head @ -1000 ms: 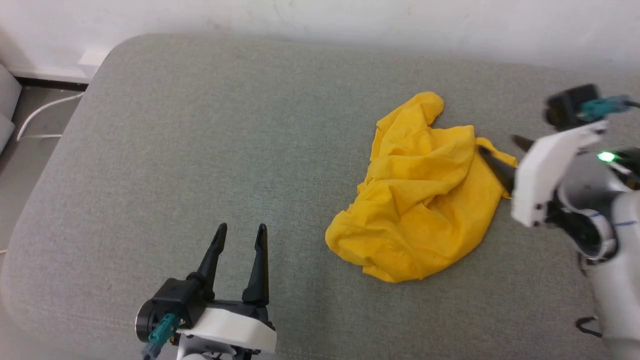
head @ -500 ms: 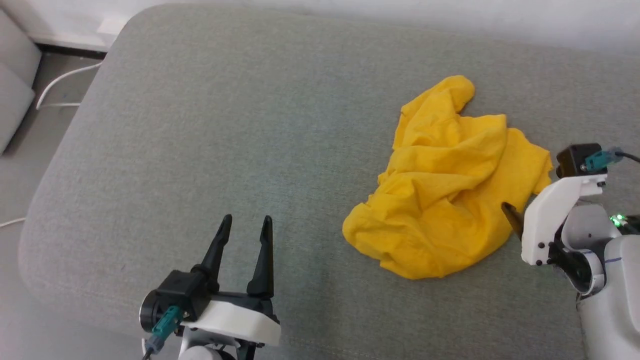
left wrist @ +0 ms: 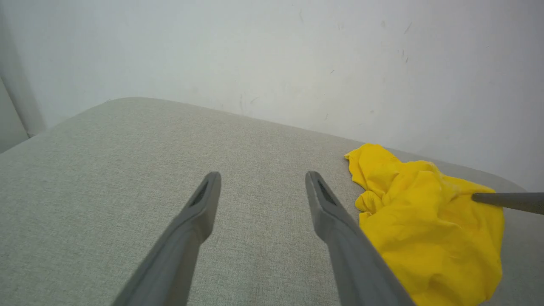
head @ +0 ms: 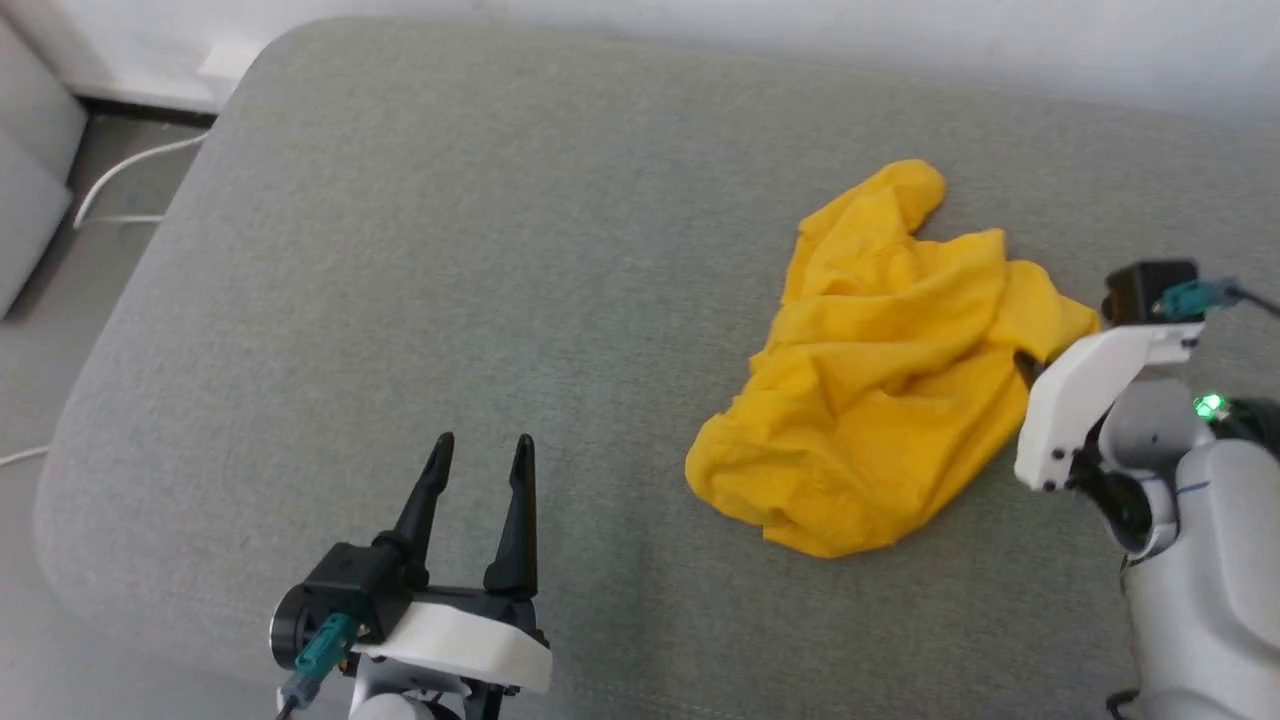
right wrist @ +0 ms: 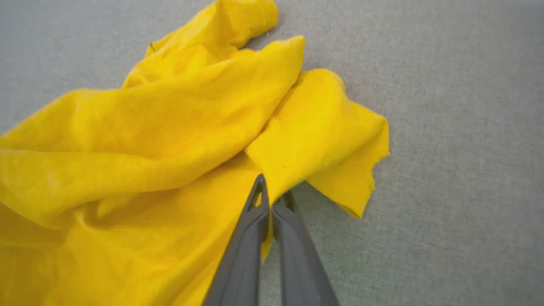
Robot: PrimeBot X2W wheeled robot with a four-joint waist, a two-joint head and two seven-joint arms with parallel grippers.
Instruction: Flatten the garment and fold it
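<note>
The garment (head: 880, 370) is a bright yellow T-shirt lying crumpled on the right half of the grey cushion (head: 480, 260), plain yellow side up. My right gripper (right wrist: 272, 191) is shut on a fold of the garment (right wrist: 170, 140) at its right edge, the cloth pinched between the two dark fingers. In the head view the right gripper (head: 1022, 362) meets the cloth at the left of its white wrist housing. My left gripper (head: 478, 450) stands open over bare cushion at the lower left, well apart from the garment (left wrist: 425, 225), as its own view shows (left wrist: 262, 180).
A white wall (left wrist: 272, 55) rises behind the cushion. Off the cushion's left edge lie the floor and a white cable (head: 120, 180). A pale grey piece of furniture (head: 30, 150) stands at the far left.
My right gripper has gone from open to shut, closing on the garment's right edge. The head camera has shifted a little. The left arm has stayed where it was.
</note>
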